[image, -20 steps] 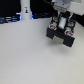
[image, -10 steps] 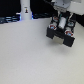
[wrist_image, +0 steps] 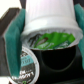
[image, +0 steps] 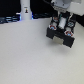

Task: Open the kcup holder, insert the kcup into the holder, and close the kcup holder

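Exterior view: the kcup holder point(image: 62, 34) sits on the pale table point(image: 30, 60) toward the exterior view's right, a black boxy unit with light patches on its front; the gripper point(image: 61, 24) hangs directly over the top of it, the white arm point(image: 61, 5) rising out of frame above; a white bottle-like object with a dark band point(image: 25, 11) stands well apart at the back, toward the exterior view's left, against a dark blue-lit background; the picture is small and blurred, so whether a drawer is pulled out cannot be told from it.

Wrist view: the kcup point(wrist_image: 50, 25) fills most of the picture, a white pod with its green foil lid facing the camera, tilted; teal finger pads point(wrist_image: 14, 41) press against its side wall on one side, with a second teal pad point(wrist_image: 80, 20) partly seen at the opposite side, so the fingers are pinching the kcup between them; below the pod is a dark open cavity point(wrist_image: 55, 67), probably the inside of the kcup holder; a second round pod lid point(wrist_image: 25, 67), dark with green and white print, lies just beside that cavity; the held kcup is above the cavity, not resting in it.
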